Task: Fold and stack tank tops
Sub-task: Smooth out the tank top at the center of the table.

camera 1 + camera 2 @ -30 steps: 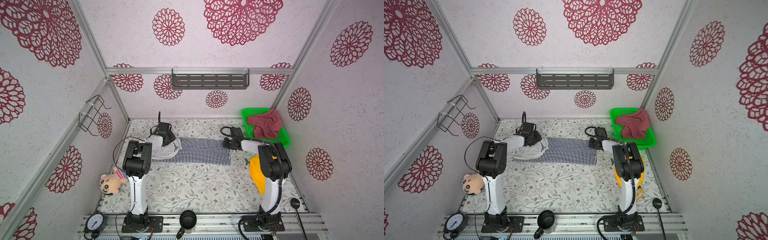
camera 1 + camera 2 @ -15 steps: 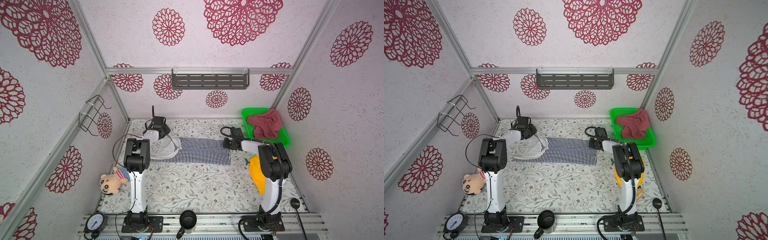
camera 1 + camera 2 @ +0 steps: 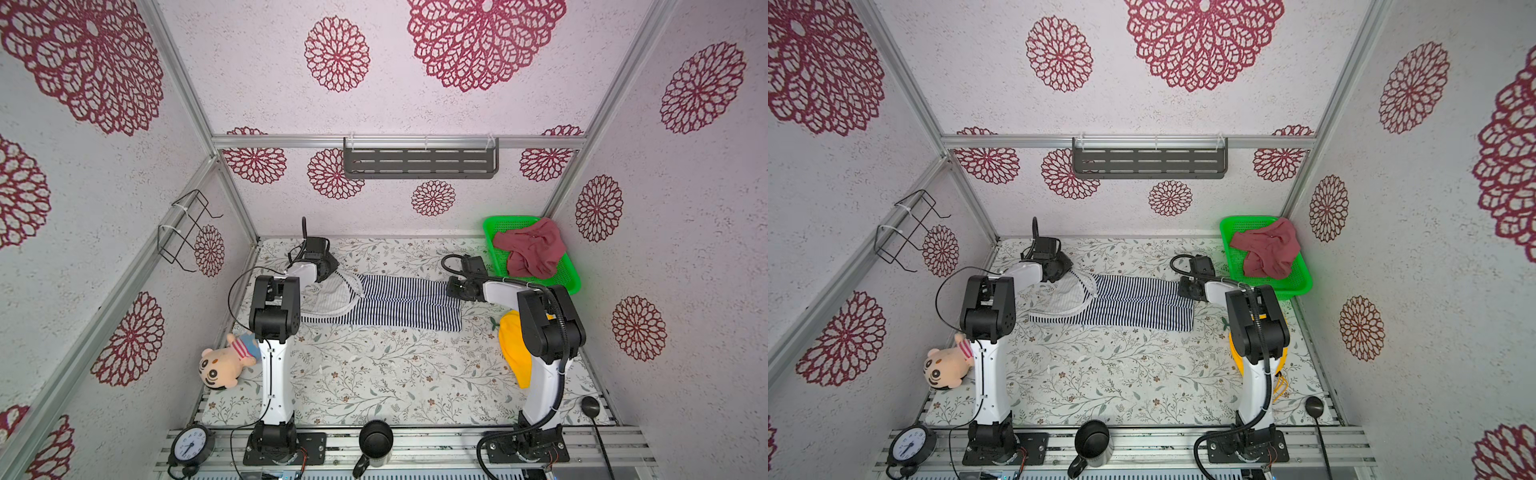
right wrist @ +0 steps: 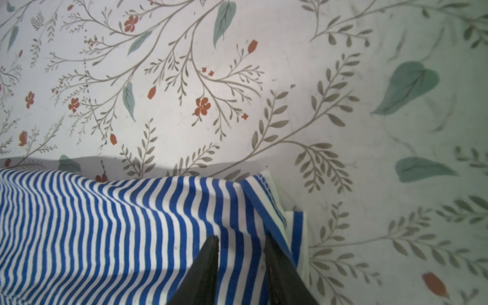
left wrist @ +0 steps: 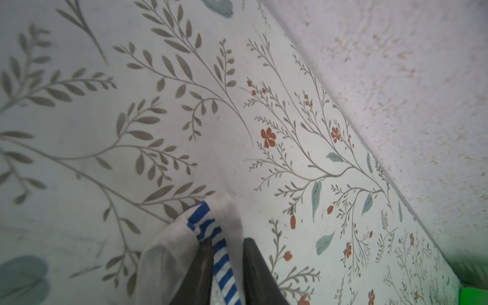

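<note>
We stretch our left arm and right arm forward, left gripper and right gripper each pinching the striped tank top.

You have open mat in front of the striped tank top; green basket and yellow cloth crowd your right side.

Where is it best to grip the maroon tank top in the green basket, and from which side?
Take a raised fold near the middle of the maroon tank top, coming straight down from above. It lies crumpled in the green basket, whose walls hinder a sideways approach.
</note>
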`<control>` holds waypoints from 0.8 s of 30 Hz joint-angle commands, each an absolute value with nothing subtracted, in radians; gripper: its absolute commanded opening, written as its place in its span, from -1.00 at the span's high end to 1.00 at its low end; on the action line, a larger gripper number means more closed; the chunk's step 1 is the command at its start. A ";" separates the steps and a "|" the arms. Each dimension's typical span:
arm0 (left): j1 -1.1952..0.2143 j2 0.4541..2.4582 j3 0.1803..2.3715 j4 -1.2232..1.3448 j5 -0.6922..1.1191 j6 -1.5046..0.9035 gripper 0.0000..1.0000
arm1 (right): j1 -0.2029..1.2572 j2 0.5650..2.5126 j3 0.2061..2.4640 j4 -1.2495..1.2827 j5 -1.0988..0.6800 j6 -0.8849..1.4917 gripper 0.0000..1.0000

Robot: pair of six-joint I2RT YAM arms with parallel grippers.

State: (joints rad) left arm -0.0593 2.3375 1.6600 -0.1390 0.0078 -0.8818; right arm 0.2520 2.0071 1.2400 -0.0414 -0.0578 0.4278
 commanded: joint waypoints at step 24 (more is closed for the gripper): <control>-0.308 1.885 1.324 -0.219 -0.022 -0.838 0.13 | 0.246 1.824 1.246 -0.184 -0.109 0.363 0.05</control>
State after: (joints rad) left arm -0.2379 1.9079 1.3899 -0.2020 -0.0288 -0.8043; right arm 0.2512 1.8435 1.2148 -0.1440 -0.1062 0.3965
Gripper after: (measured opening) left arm 0.454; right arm 0.478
